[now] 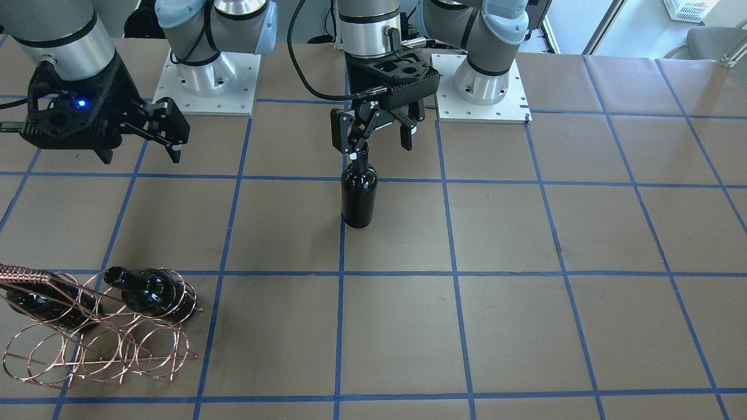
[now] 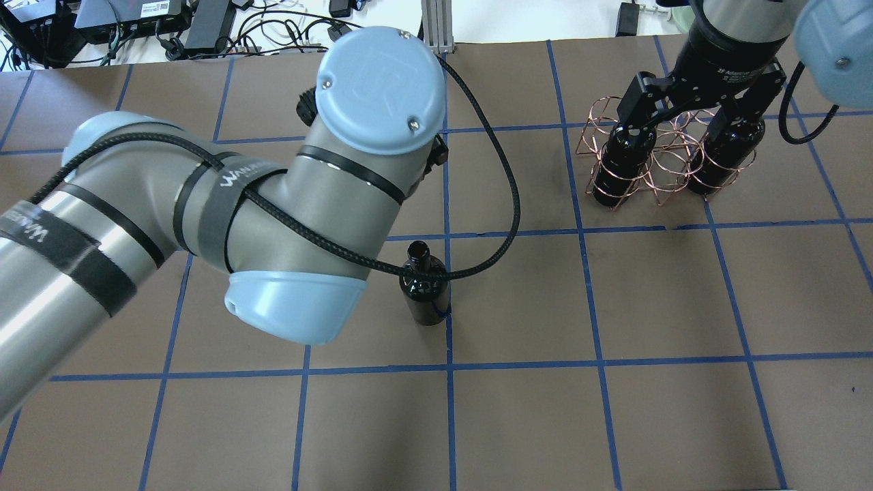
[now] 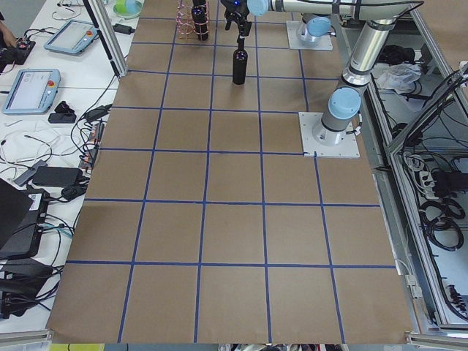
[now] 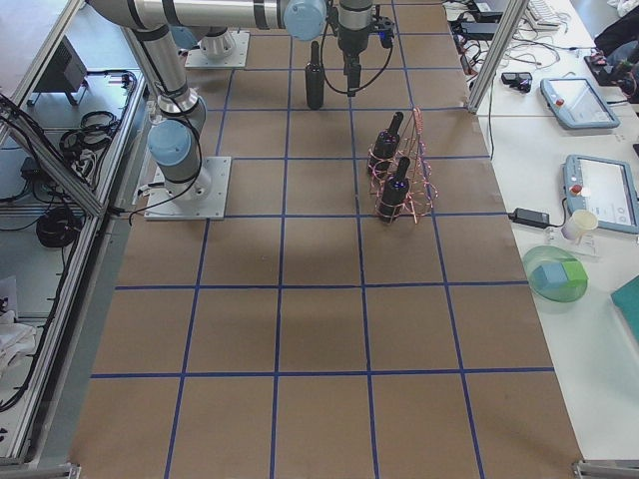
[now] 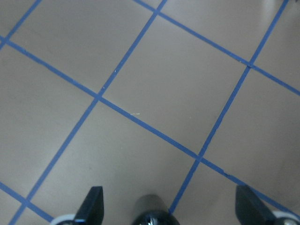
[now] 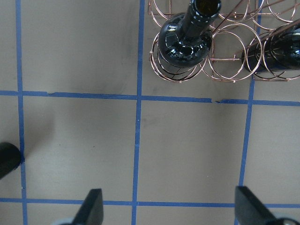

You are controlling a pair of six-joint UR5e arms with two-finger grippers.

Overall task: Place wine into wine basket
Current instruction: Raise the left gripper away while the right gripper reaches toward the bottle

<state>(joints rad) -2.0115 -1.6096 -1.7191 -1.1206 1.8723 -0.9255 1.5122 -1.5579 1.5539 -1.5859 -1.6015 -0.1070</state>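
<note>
The left end effector (image 1: pixel 378 149) hangs over the wine (image 1: pixel 358 198) with its fingers spread wide. The bottle's mouth sits between them, and the left wrist view shows a gap on either side. It holds nothing. The right end effector (image 6: pixel 171 208) is also spread and holds nothing, raised above the surface (image 1: pixel 525 326) on the robot's side of the wine basket (image 2: pixel 667 158).

The wine stands upright on its base, long axis vertical and mouth up. It is on a blue tape line in the middle of the surface, well away from every edge.

The wine basket sits on the robot's right, near the operators' edge. It carries two more bottles, one (image 2: pixel 622 164) and another (image 2: pixel 724 153), both tilted through the wire loops with their necks raised. Other loops in the rack show only wire. Between the wine and the basket lie brown paper and tape lines.
</note>
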